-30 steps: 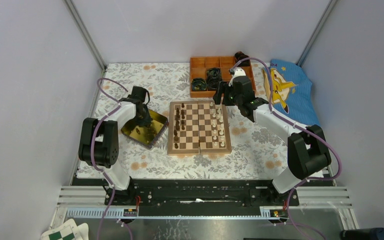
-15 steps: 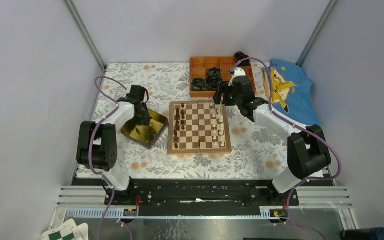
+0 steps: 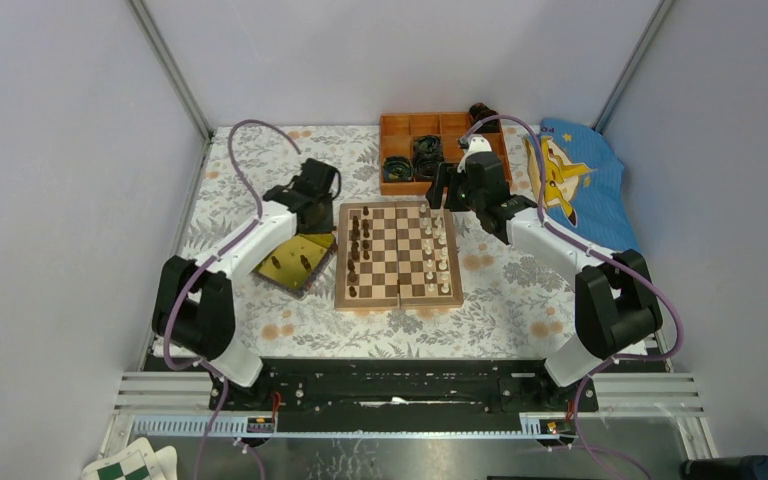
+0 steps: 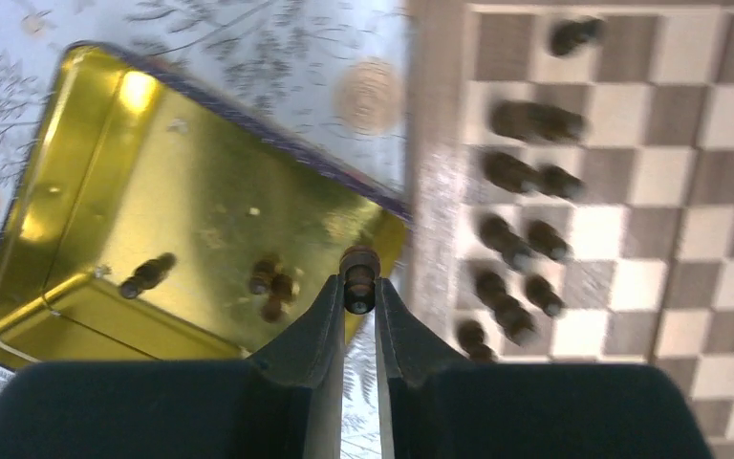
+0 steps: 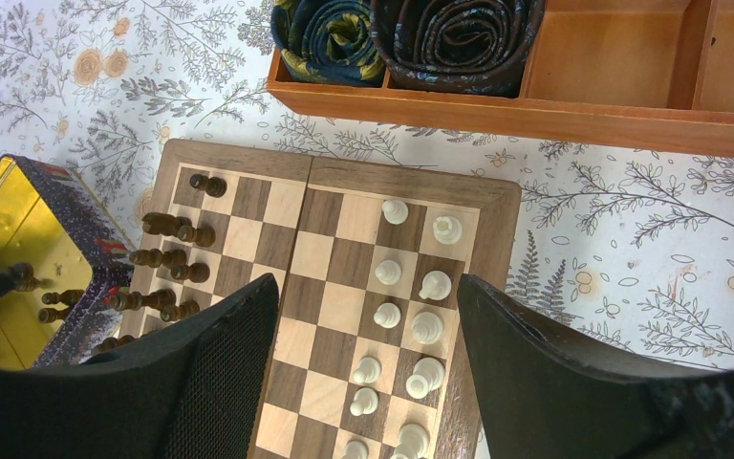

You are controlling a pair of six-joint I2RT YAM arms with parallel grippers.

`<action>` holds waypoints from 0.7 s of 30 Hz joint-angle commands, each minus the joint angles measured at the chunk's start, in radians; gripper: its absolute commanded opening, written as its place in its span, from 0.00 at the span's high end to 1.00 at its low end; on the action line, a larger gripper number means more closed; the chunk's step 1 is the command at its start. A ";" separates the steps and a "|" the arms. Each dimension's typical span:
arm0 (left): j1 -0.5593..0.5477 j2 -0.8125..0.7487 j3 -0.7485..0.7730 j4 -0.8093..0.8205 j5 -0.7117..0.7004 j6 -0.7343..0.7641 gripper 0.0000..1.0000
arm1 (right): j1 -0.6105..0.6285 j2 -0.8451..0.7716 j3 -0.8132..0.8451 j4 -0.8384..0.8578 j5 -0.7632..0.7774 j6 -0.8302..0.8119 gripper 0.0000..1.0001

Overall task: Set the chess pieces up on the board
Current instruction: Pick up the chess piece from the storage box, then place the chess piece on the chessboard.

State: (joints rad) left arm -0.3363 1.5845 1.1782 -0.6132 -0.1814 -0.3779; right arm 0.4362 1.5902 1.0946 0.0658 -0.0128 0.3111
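**Left hand (image 4: 359, 287) pinching one dark piece (image 4: 359, 267) over the gold tray's (image 4: 76, 239) corner, beside the board (image 4: 435, 191) at the middle of the worktop (image 4: 248, 57).**
Held so shallowly, it could twist free or topple its crowded dark neighbours (image 4: 521, 177) on landing. The right hand (image 5: 363, 287) gapes wide near the far edge. Blur hides the piece's type, possibly a pawn.

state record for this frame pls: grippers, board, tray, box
left gripper: shut on dark piece, over gold tray corner beside the board
right gripper: open, empty, above the board
board: dark pieces on one side, cream pieces opposite
gold tray: a few loose pieces lying inside
orange box: dark rolls in it
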 commanded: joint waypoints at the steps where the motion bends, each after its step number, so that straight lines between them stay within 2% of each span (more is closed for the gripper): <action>1: -0.118 -0.024 0.069 -0.085 -0.099 0.044 1.00 | -0.006 -0.009 0.001 0.045 0.007 0.000 0.24; 10: -0.276 -0.018 0.107 -0.139 -0.077 0.044 1.00 | -0.005 -0.020 -0.004 0.041 0.054 -0.003 0.23; 21: -0.390 0.037 0.107 -0.144 -0.054 0.052 1.00 | -0.007 -0.027 -0.006 0.031 0.087 -0.004 0.23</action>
State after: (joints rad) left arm -0.6971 1.5974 1.2610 -0.7395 -0.2356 -0.3416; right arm 0.4362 1.5902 1.0943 0.0654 0.0437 0.3107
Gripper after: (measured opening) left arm 0.192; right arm 0.769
